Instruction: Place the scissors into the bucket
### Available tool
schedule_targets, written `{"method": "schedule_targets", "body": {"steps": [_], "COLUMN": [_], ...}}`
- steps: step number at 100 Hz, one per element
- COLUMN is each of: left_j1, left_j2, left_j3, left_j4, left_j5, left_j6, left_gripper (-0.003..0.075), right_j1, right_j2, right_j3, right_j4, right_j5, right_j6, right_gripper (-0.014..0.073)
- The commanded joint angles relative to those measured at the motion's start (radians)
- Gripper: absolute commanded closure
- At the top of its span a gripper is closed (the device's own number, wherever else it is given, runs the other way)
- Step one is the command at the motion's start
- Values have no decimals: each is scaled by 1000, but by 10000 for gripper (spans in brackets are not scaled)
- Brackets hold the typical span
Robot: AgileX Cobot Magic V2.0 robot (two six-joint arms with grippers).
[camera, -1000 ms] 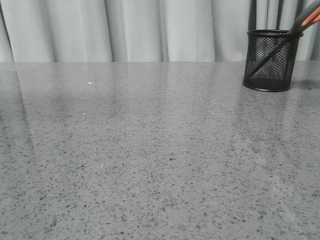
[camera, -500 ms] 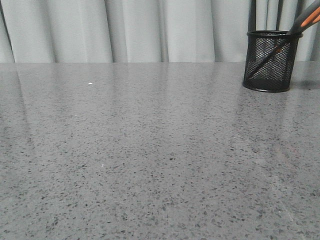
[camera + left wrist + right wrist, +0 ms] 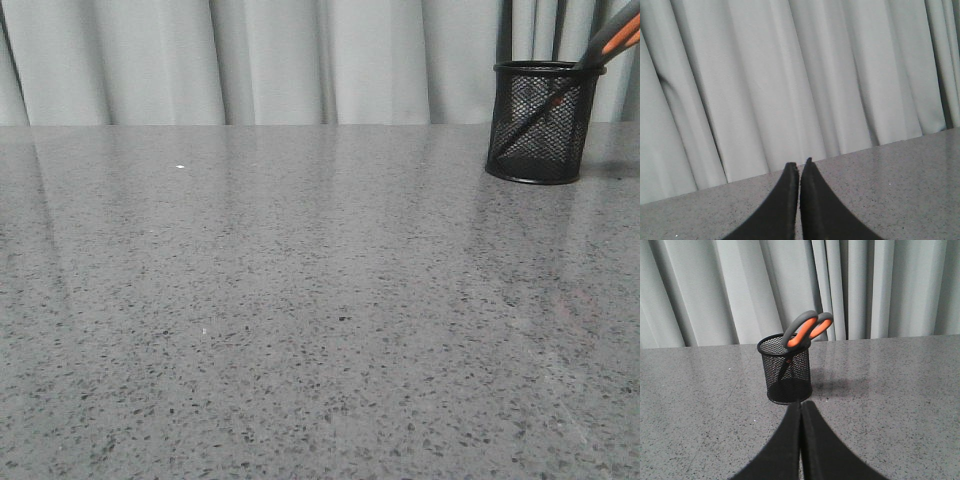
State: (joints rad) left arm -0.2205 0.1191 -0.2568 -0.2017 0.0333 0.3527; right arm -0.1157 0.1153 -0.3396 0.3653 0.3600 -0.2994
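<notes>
The right end effector (image 3: 800, 405) has its two dark fingers pressed together, holding nothing. Just ahead of its tips, apart from them, the bucket (image 3: 785, 369) stands upright on the grey speckled desk (image 3: 890, 390). The scissors (image 3: 800, 335) sit inside it, blades down and tilted, with the orange-lined handles leaning out over the rim. The left end effector (image 3: 800, 165) is likewise closed and empty, hanging above bare desk with the pale curtain (image 3: 790, 75) beyond it.
</notes>
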Motion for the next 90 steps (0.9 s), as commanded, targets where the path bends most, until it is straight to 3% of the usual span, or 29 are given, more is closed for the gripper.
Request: {"method": "schedule_targets", "body": {"steps": [1,73,81,90], "left_j1": [3,3,4,36], "left_j2": [9,9,9,-1], "left_j3": [-24,-5,25,55], "left_j4": [-9,-9,50,127], "left_j5": [-83,-85,-79,-50], "left_j6": [-10,-10,-12,-146], "left_gripper": [741,741,741,741], "right_j1": [-2,-2,-2,-2], "right_j2": [11,11,11,11], "right_j3": [-27,-27,-27,-27], "right_j4": [-4,-4,-4,-4], "right_j5": [-63,-63,-63,-63], "right_j6": [-8,-8,-8,-8], "right_gripper": [664,664,664,664]}}
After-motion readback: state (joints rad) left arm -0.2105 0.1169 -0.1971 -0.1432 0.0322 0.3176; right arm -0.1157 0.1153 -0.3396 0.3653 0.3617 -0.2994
